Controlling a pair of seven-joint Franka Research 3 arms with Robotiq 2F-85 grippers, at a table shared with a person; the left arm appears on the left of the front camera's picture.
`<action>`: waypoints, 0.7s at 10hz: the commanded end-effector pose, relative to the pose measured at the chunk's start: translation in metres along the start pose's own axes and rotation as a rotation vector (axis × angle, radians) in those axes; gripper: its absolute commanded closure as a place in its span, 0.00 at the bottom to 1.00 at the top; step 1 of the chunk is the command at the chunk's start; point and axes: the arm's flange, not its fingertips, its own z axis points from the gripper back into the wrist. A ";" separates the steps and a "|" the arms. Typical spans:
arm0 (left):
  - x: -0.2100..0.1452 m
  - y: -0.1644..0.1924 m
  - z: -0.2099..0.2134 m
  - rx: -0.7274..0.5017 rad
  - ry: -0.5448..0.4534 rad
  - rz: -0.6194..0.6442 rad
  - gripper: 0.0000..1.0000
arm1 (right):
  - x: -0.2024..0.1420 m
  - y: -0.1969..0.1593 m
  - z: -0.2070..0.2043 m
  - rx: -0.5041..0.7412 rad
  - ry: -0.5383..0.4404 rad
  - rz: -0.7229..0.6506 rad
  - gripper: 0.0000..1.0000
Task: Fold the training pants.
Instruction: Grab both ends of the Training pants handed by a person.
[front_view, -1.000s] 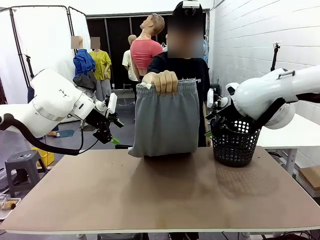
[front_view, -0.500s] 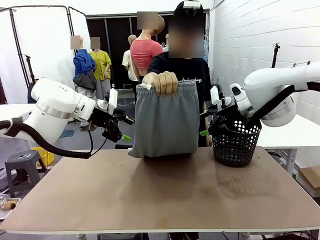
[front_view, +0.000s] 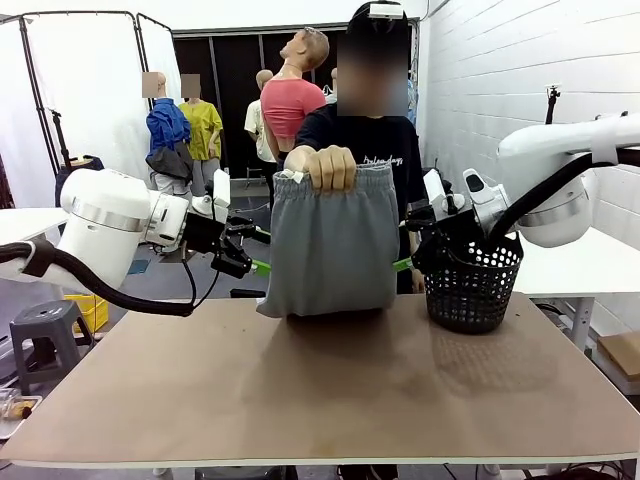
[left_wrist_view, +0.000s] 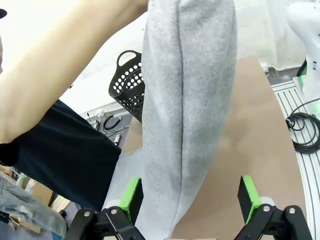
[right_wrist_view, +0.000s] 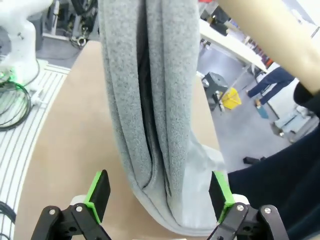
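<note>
The light grey soft jersey training pants (front_view: 332, 240) hang doubled over from a person's hand (front_view: 333, 165), which bunches the gathered waistband at chest height. Their lower fold hangs in the air above the brown flat tabletop (front_view: 320, 390). From the front camera I see my left gripper (front_view: 258, 252) just beside the cloth's left edge and my right gripper (front_view: 403, 247) just beside its right edge, both level with the lower part of the hanging cloth. On the left wrist feed the grey fabric (left_wrist_view: 187, 100) drops between the green pads (left_wrist_view: 248, 192), which stand well apart. The near pad looks close to the cloth (I cannot tell whether it touches). The right wrist feed shows the same from the other side: folds of grey jersey (right_wrist_view: 145, 100) ahead of widely parted pads (right_wrist_view: 100, 190), nothing clamped. A black perforated plastic basket (front_view: 475, 285) sits on the table to the right, just behind my right gripper.
</note>
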 end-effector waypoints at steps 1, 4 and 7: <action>0.002 0.000 -0.001 -0.004 0.008 -0.018 0.00 | -0.002 -0.007 0.000 -0.054 0.053 0.004 0.00; 0.000 0.000 -0.001 -0.002 0.013 -0.004 0.00 | -0.003 -0.002 0.000 -0.021 0.013 -0.014 0.00; -0.003 -0.004 -0.012 0.095 -0.103 0.024 0.00 | -0.003 0.006 -0.012 -0.011 -0.139 0.016 0.00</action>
